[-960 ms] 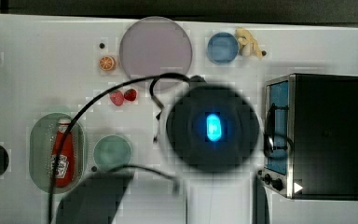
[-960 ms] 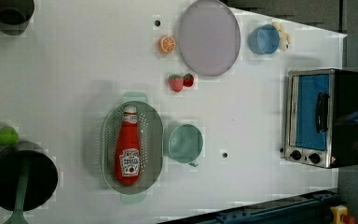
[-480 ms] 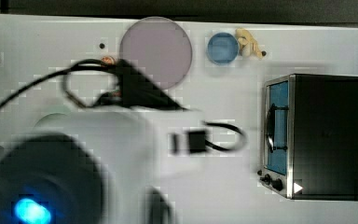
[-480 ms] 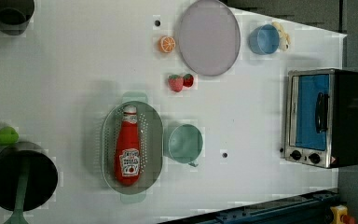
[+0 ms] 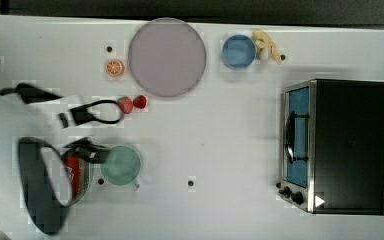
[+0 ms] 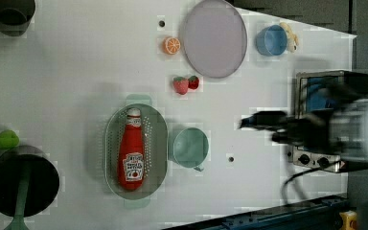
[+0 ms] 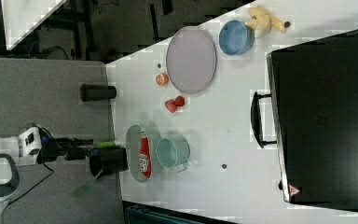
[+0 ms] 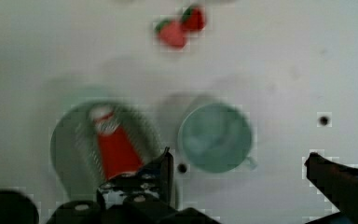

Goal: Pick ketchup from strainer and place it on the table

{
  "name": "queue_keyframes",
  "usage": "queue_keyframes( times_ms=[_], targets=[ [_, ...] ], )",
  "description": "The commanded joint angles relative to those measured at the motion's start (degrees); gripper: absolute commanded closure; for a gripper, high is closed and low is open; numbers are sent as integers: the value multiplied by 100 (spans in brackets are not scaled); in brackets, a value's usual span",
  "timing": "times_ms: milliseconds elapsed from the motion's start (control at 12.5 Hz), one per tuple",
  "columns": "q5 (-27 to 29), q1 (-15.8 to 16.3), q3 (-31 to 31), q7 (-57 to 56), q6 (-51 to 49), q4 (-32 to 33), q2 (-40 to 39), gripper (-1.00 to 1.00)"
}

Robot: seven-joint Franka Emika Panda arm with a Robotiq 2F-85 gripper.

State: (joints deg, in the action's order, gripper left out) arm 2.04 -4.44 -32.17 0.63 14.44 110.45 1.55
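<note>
— Gripper (image 8: 237, 163): what do you see?
— Your fingers (image 8: 161, 170) are wide apart, holding nothing.
— And the ketchup (image 6: 132, 153)?
— Lying in the strainer (image 6: 159, 143), cap at 12 o'clock; mug (image 6: 189, 147) at its 3 o'clock in the left view.

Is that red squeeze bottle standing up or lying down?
Lying down. The red ketchup squeeze bottle rests lengthwise inside the pale green oval plastic strainer, label facing up, white cap at one end.

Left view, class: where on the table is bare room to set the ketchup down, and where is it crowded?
Bare: the table on the left view's left of the orange slice and strawberries, above the strainer. Crowded: beside the mug.
</note>
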Motion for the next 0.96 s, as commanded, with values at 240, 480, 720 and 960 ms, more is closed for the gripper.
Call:
queue_keyframes(
  times_ms=[240,480,720,960],
  targets=[
    [-57,203,-923,224,717,21,-561,-100],
    [-363,301,-1128,247,1294,395,-1019,-100],
    [-949,394,-1134,387,2158,833,-1459,-100],
    [-1363,408,-1122,503,2922,1149,-2004,-100]
  ],
)
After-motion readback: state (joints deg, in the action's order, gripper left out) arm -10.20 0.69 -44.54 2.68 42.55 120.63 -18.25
